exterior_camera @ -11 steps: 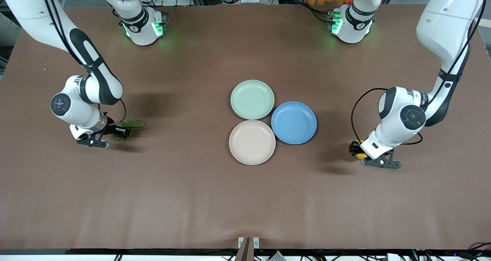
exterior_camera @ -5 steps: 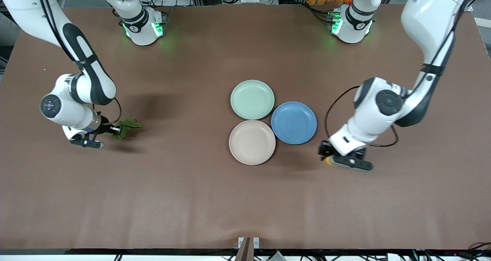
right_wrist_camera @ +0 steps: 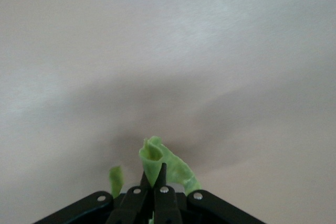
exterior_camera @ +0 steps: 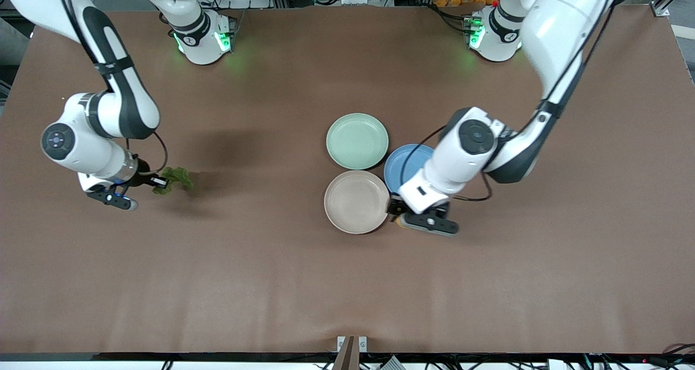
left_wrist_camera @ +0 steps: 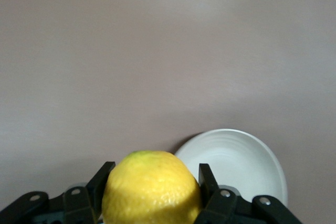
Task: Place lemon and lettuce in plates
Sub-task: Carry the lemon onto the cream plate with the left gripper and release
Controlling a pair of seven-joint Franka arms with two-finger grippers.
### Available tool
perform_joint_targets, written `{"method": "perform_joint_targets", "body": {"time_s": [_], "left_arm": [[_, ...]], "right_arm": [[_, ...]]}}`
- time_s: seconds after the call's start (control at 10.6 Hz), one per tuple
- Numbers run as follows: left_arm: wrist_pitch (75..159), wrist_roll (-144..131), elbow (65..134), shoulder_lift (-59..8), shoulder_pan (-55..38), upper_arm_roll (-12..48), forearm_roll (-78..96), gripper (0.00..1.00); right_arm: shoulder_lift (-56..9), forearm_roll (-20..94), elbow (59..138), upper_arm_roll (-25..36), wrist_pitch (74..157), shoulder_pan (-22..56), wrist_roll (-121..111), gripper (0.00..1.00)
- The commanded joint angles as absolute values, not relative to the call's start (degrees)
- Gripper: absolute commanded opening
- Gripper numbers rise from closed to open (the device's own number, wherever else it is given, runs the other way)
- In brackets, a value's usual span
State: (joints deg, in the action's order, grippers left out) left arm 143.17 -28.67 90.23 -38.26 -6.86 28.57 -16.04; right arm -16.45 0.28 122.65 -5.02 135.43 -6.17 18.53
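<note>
My left gripper [exterior_camera: 398, 213] is shut on the yellow lemon [exterior_camera: 402, 222]. It holds it well above the table, beside the rim of the beige plate [exterior_camera: 353, 201]. In the left wrist view the lemon [left_wrist_camera: 152, 190] fills the gap between the fingers [left_wrist_camera: 101, 181], and the beige plate [left_wrist_camera: 239, 161] lies just ahead. My right gripper [exterior_camera: 158, 183] is shut on the dark green lettuce [exterior_camera: 175, 176], which hangs lifted over bare table toward the right arm's end. In the right wrist view the lettuce [right_wrist_camera: 170, 165] sticks out past the closed fingertips [right_wrist_camera: 163, 170].
A blue plate [exterior_camera: 404, 161] touches both task plates and is partly covered by the left arm. All three plates hold nothing. Brown table [exterior_camera: 271, 283] stretches all around them.
The left arm has carried the lemon from the left arm's end of the table to beside the beige plate. The right gripper has lifted the lettuce and shifted slightly toward the right arm's end.
</note>
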Motion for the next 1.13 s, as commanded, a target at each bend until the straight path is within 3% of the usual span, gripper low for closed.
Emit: {"method": "perform_joint_targets", "body": {"time_s": [0.0, 0.28, 0.85, 0.94, 1.03], "left_arm": [[142.21, -34.34, 84.99, -43.23, -13.86, 27.34, -15.12, 0.0], [143.43, -39.53, 83.51, -47.09, -23.18, 19.71, -14.94, 0.0], [145.2, -45.62, 81.91, -52.03, -26.72, 17.14, -15.12, 0.0], [145.2, -45.7, 81.91, -52.21, -26.72, 16.96, -15.12, 0.18], [145.2, -45.79, 82.0, -52.12, -26.72, 16.96, -15.2, 0.8]], "right_arm": [[-13.8, 1.75, 123.93, -5.1, 135.18, -0.38, 26.6, 0.0], [-13.45, 5.62, 123.58, -10.26, 135.18, 4.21, 35.91, 0.0], [-14.76, 5.62, 122.34, -20.73, 135.26, 8.69, 54.38, 0.0], [-15.37, 5.62, 121.82, -22.13, 135.26, 9.48, 57.88, 0.0], [-17.21, 5.62, 120.08, -24.06, 135.18, 10.01, 61.4, 0.0]]}}
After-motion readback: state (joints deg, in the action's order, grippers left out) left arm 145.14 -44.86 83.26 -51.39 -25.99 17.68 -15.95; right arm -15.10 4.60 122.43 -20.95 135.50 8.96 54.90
